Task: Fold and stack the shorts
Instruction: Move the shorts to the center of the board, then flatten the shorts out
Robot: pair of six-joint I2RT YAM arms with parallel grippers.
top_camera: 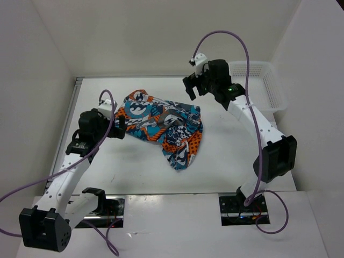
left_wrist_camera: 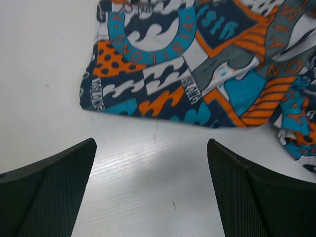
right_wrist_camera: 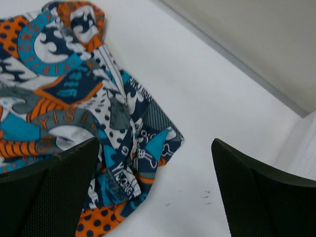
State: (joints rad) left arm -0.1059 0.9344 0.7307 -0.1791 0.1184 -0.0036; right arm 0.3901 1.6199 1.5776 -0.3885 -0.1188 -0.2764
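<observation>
Left gripper [top_camera: 119, 127]: jaws wide apart, nothing between them. In the left wrist view the left gripper [left_wrist_camera: 150, 142] has only bare white table [left_wrist_camera: 44, 74] between its pads, and the flat hemmed edge of the shorts [left_wrist_camera: 197, 74] lies just ahead of the fingertips, not touching them. Right gripper [top_camera: 191, 91]: jaws also apart and empty, hanging above the far corner of the shorts [top_camera: 161, 126] on the robot's right side. In the right wrist view the right gripper [right_wrist_camera: 155, 142] looks down past a bunched, wrinkled edge of the shorts [right_wrist_camera: 74, 113], part of which is hidden behind one finger. The shorts lie unfolded and rumpled on the table [top_camera: 231, 156] between the two grippers. The side toward the left gripper lies fairly flat, the side under the right gripper is gathered into folds, and one tongue of cloth trails toward the arm bases. A white mesh basket [top_camera: 269, 80] stands well apart from the shorts, beyond the right gripper. Judgement on handling: the fabric looks thin, light and limp. It should sag from any pinch point and drag rather than hold shape, and it may slide on the smooth tabletop. Best holds look to be the hem corners, one per gripper, pinched through all layers, starting with the flat corner by the left gripper. Folding has not begun.
</observation>
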